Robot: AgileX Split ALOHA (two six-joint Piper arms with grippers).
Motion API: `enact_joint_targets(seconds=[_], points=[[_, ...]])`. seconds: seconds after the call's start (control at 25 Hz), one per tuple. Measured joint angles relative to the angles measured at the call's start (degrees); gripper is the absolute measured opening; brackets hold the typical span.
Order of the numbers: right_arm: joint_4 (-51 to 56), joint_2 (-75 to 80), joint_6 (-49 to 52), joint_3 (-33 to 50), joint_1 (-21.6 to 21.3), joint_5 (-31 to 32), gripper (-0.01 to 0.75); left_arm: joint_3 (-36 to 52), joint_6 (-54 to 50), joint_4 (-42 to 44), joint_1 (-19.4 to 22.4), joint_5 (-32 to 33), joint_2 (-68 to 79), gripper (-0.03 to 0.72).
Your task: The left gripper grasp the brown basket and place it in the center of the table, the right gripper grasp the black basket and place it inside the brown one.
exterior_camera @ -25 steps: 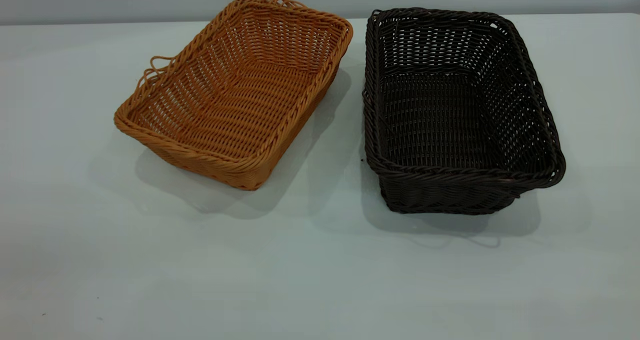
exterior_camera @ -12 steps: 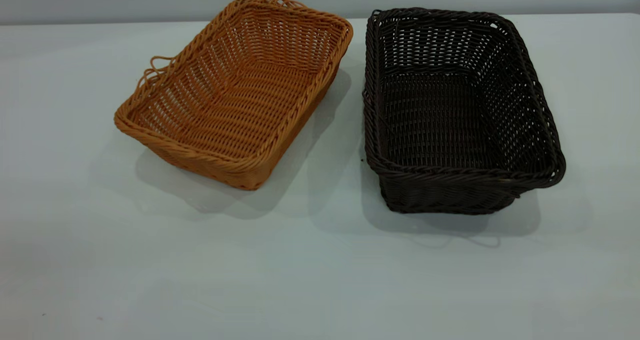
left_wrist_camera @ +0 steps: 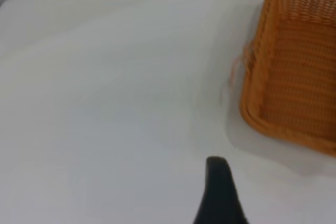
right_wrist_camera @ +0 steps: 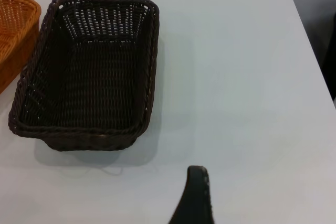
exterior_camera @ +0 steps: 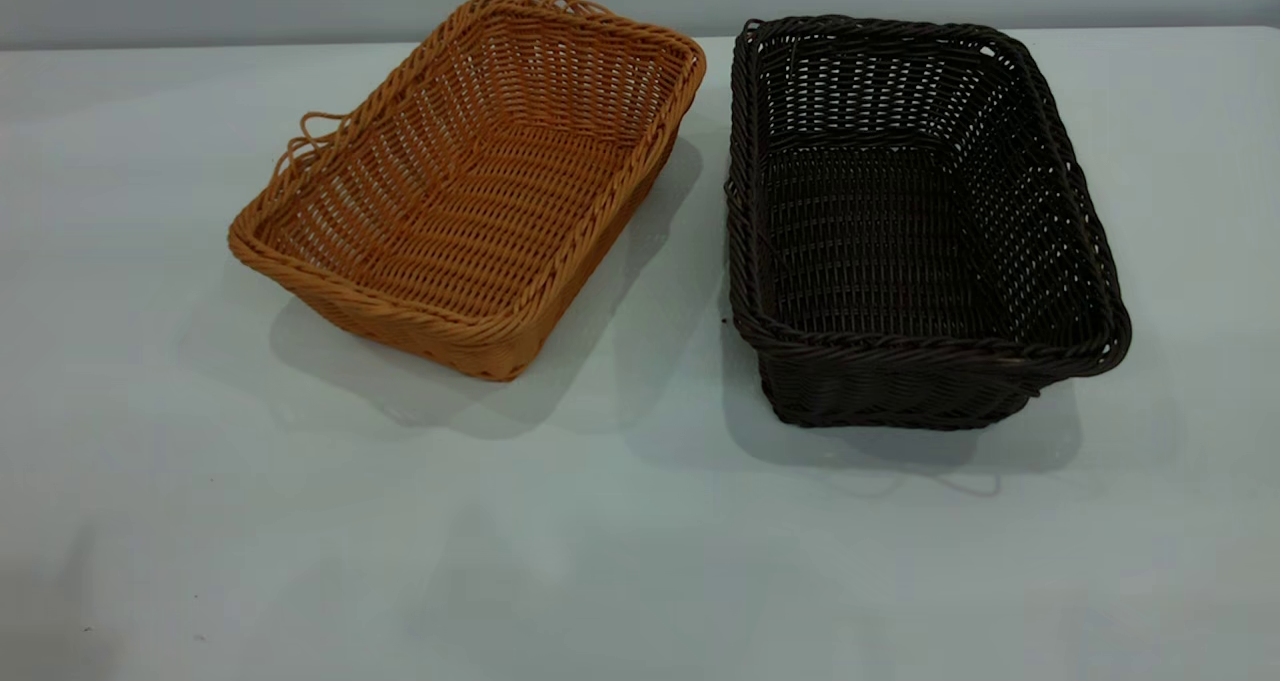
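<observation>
Two wicker baskets sit side by side on the pale table (exterior_camera: 640, 561), toward its far edge. The brown basket (exterior_camera: 470, 181) is on the left, skewed at an angle, one loop handle sticking out on its left side. The black basket (exterior_camera: 910, 231) is on the right, squarer to the table edge, just beside the brown one with a narrow strip of bare top between them; not touching as far as I can tell.

Change over the last second: none in the baskets. Both lie exactly where they lay a second ago and half a second ago. Only a faint shading low on the near table seems to shift, possibly an arm's shadow; not sure.

Neither arm enters the outside view. Left gripper (left_wrist_camera: 219, 192): only one dark fingertip shows in its wrist view, over bare table, well apart from the brown basket's near corner (left_wrist_camera: 294, 72). Right gripper (right_wrist_camera: 195, 198): likewise one fingertip, over bare table, short of the black basket (right_wrist_camera: 86, 72). Apart or together, I cannot tell for either.

Reading: task not begun. Brown basket is left of centre and ungrasped; my guess is the left arm's approach to its rim comes first.
</observation>
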Motion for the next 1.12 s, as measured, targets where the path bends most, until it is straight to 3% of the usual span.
enact_joint_targets(seconds=[0.16,0.36,0.8,0.96,1.12], points=[[0.0,0.0,0.06,0.0,0.0,0.0,0.586,-7.62,7.07,-0.22,0.0,-11.25,18.95,0.474],[0.65,2.47,0.75,0.0,0.0,-0.19,0.584,-23.06,8.4,-1.33,-1.47,-13.1,43.08,0.474],[0.84,24.01,1.95,-4.47,0.0,-6.88,0.577,-63.28,8.38,-2.56,-8.14,4.11,84.61,0.474],[2.01,28.87,1.95,-4.47,0.0,-10.37,0.577,-73.74,8.38,-2.87,-8.69,9.87,94.12,0.474],[4.23,35.73,1.95,-4.47,0.0,-13.26,0.577,-78.75,8.43,-4.8,-8.8,10.37,99.64,0.474]])
